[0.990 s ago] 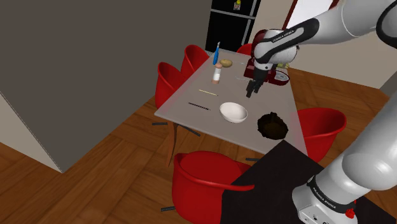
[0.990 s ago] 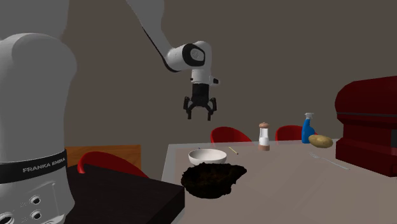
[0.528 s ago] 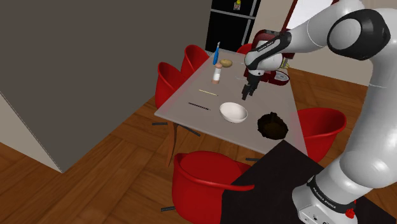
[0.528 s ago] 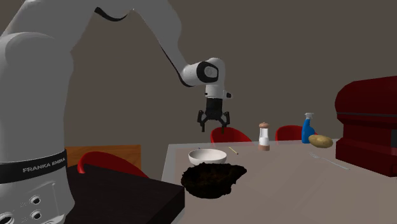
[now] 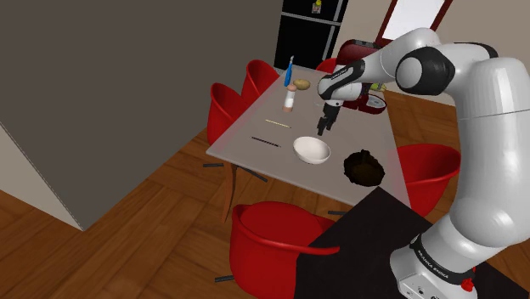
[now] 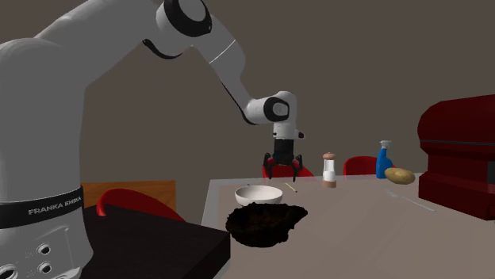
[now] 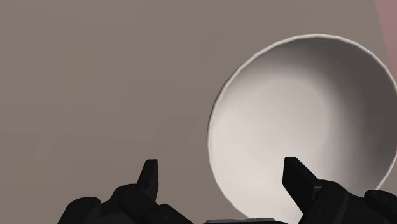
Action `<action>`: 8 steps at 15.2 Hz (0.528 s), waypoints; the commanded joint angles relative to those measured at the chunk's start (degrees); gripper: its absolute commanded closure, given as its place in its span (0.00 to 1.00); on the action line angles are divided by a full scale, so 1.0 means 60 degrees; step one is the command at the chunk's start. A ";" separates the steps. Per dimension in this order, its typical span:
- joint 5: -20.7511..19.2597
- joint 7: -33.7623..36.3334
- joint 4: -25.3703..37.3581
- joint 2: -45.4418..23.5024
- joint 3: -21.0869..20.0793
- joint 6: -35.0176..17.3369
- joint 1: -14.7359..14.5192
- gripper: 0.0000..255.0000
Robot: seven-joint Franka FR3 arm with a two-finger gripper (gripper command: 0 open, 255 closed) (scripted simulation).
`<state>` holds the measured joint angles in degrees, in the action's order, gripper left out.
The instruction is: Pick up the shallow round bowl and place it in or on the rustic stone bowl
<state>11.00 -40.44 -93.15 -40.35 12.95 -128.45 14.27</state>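
Note:
A shallow white round bowl (image 5: 312,150) (image 6: 259,195) (image 7: 305,127) stands upright on the grey table (image 5: 280,136). Beside it, nearer the stand, rests a dark rough stone bowl (image 5: 363,167) (image 6: 266,222), apart from the white one. My black gripper (image 5: 322,130) (image 6: 285,170) (image 7: 219,175) hangs open just above the table, beyond the white bowl's far rim, holding nothing. In the wrist view one fingertip (image 7: 296,173) lies over the bowl's inside and the other fingertip (image 7: 149,172) over bare table.
On the table's far part stand a small shaker (image 5: 290,99) (image 6: 329,170), a blue spray bottle (image 5: 290,70) (image 6: 384,159), a potato (image 5: 301,84) (image 6: 400,175) and a dark red appliance (image 5: 369,100) (image 6: 462,154). Thin sticks (image 5: 265,142) lie near the edge. Red chairs (image 5: 276,242) ring the table.
The arm has swung the open gripper down and toward the white bowl, from high over the table to just above it. The bowls have not moved.

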 commanded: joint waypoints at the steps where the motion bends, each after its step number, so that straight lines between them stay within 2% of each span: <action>1: 0.0039 -0.0008 0.0261 -0.0320 -0.0047 -0.0056 0.0040 0.00; 8: 0.0157 -0.0075 0.0258 -0.0858 -0.0152 -0.0595 0.0102 0.00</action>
<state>11.89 -40.83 -91.39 -45.38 12.08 -131.64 14.88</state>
